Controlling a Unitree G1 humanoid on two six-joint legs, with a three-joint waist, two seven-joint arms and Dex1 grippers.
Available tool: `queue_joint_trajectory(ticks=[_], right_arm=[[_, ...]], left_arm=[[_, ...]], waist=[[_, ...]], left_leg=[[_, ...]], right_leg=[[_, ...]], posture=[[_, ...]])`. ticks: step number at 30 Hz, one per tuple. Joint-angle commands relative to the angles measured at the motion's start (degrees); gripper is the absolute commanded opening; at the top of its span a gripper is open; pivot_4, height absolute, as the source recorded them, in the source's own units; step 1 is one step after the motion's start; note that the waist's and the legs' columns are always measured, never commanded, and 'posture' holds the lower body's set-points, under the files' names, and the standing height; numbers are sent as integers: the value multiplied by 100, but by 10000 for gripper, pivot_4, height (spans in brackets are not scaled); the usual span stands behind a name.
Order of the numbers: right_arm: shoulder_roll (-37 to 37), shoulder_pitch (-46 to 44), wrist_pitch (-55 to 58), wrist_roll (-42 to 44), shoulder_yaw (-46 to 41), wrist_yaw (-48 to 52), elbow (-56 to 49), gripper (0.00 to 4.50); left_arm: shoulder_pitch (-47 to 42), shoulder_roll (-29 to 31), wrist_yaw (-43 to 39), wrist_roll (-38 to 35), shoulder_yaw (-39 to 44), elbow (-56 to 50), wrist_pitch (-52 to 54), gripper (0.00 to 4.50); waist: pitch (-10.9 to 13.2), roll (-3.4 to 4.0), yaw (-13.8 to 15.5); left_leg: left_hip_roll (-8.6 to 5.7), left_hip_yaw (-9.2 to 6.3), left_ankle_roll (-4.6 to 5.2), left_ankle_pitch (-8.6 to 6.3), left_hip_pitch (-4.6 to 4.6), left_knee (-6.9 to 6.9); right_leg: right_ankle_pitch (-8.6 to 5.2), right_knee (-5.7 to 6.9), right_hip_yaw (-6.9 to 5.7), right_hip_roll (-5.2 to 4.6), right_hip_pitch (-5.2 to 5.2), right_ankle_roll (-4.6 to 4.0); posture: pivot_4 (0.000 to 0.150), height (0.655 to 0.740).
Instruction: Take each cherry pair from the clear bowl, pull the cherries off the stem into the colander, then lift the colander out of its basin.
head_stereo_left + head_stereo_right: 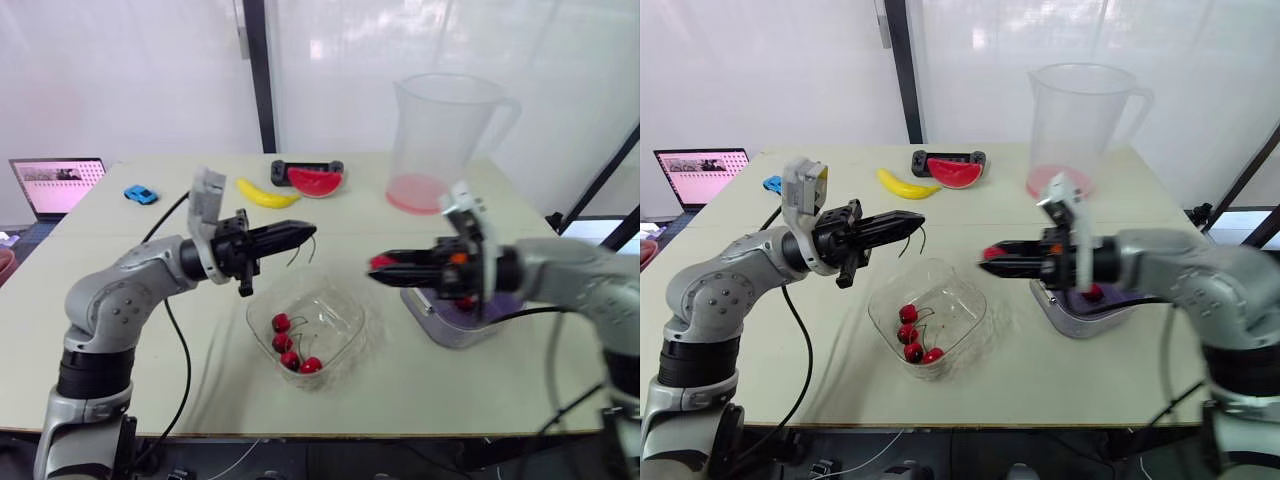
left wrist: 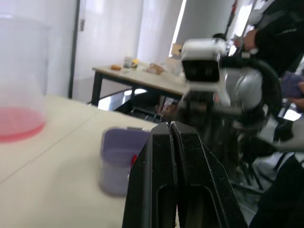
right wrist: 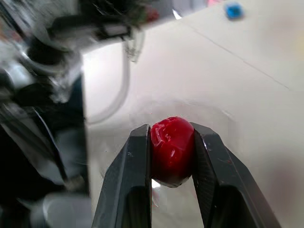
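Left gripper (image 1: 306, 235): closed at centre frame, above the far rim of the clear bowl (image 1: 352, 330); a bare stem (image 1: 312, 250) is pinched at its tip.
Right gripper (image 1: 376, 268): clamped on a single cherry (image 3: 172, 149), right of centre, between the bowl and the colander (image 1: 1120, 295).
Colander: seated in its basin (image 1: 440, 325) at lower right, with one cherry seen inside.
Bowl contents: several cherries on stems (image 1: 290, 345) remain at lower centre.
Drop risk: the cherry is judged to be held over bare table, so an early release would likely send it rolling.
Slip risk: the round, glossy fruit could be squeezed out of the pinch.
Collision risk: the basin could be knocked by the right arm during the reach.
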Motion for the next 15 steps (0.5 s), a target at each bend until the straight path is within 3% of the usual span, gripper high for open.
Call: queue_joint_trajectory(ticks=[1,3,7,10,15], right_arm=[[-809,-188,-905,-1064,335,987,782,7805],[-1208,-265,-1624,-1859,835,1573,1357,7805],[-1343,-525,-2661,-3034,1608,2327,2194,7805],[-1128,-759,-3554,-3932,2158,2689,2892,7805],[-605,-1060,-4276,-4653,2500,3029,3612,7805]], left_arm=[[113,117,-107,86,150,-154,-187,0],[222,142,-109,91,160,-198,-219,0],[369,171,-88,101,195,-295,-254,0],[496,174,-24,74,238,-411,-255,0],[612,168,129,8,264,-621,-212,0]], waist=[[0,0,-13],[0,1,-41],[1,3,-53],[1,4,-43],[2,3,-27]], left_leg=[[1,4,2,-1,1,-4],[4,9,2,-1,5,-7],[6,10,2,-1,10,-16],[6,10,1,-1,9,-16],[8,6,-7,4,8,-15]], right_leg=[[0,-14,-1,2,5,0],[0,-17,1,3,6,0],[0,-17,6,3,3,0],[0,-20,9,2,3,0],[0,-23,8,1,4,0]], posture=[[1500,7400],[1500,7400],[1500,7400],[1500,7400],[1500,7400]])
